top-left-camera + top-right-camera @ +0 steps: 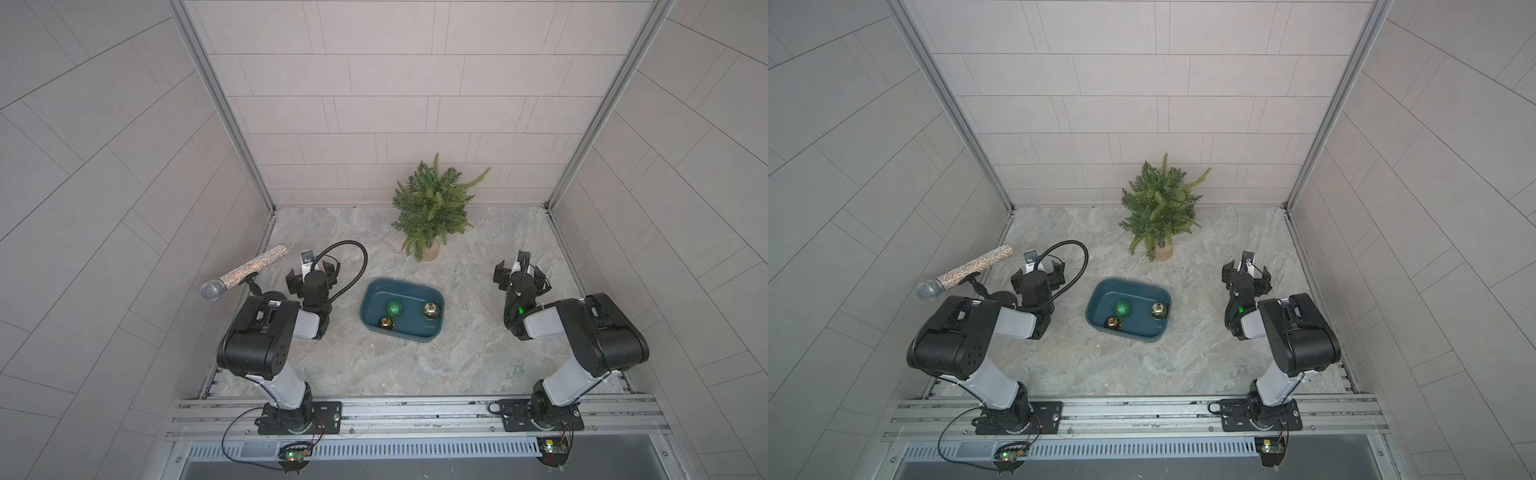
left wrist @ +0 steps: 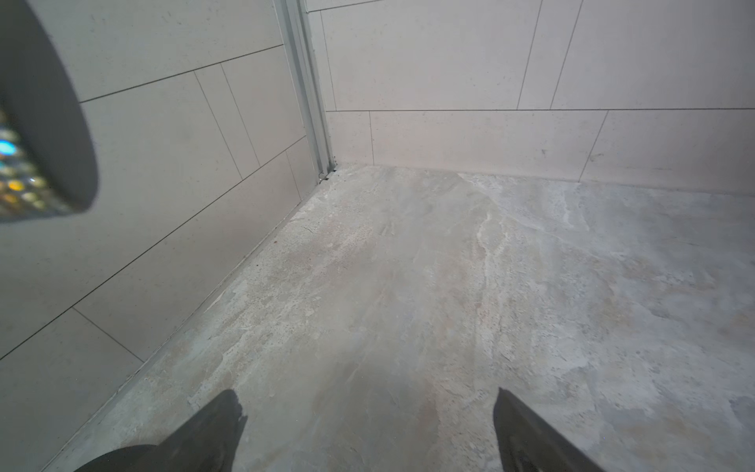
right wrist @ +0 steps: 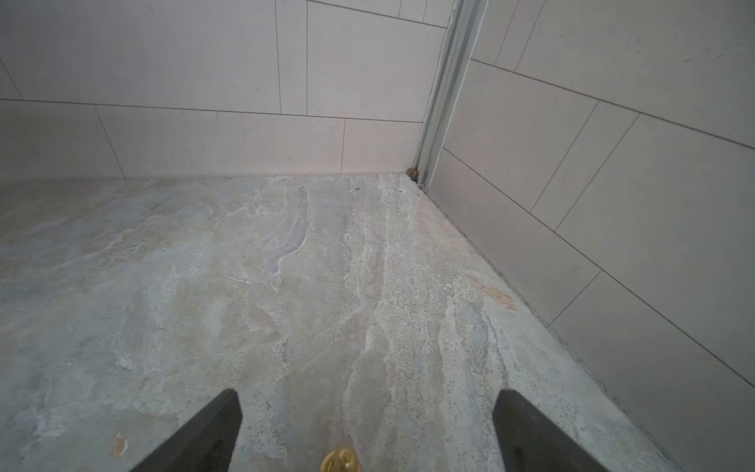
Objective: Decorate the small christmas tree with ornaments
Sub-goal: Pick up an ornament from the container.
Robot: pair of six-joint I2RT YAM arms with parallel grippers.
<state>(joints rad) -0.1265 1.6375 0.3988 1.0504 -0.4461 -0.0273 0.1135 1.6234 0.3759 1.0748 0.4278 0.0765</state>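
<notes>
Ornaments: Three shiny ornaments (image 1: 1122, 308) lie loose in a teal tub (image 1: 404, 285) at the centre of both top views. They are a glittery green ball (image 1: 393, 308), a pale gold ball (image 1: 431, 310) and a copper-orange ball (image 1: 386, 323). Green and copper sit just beside each other; gold lies apart, toward the tub's right end.
Tree: The small christmas tree (image 1: 434, 208) stands upright and undecorated on its tan base, up-frame and slightly right of the tub, near the back wall.
Tub axis: Its long side runs left to right across the frame, dipping a little at the right.
Left gripper: The left gripper (image 1: 311, 275) has its fingers spread wide and holds nothing. It points up-frame at left of the tub, which lies to its right and a little down-frame.
Right gripper: The right gripper (image 1: 521, 274) is likewise spread and empty, at right of the tub. A small gold piece (image 3: 340, 461) shows between its fingers in the right wrist view, unpinched; what it is cannot be told.
Nearer arm: The left looks slightly closer to the tub and the right to the tree. Either would have to turn inward to reach a ball.
Progress: No ornament hung yet.
Surface: Flat, matt worktop (image 1: 457, 365), marbled grey-beige.
Room: Pale tiled walls (image 1: 374, 104) stand on three sides. A rhinestone microphone (image 1: 245, 270) on a gooseneck stand is at frame left, by the left arm.
</notes>
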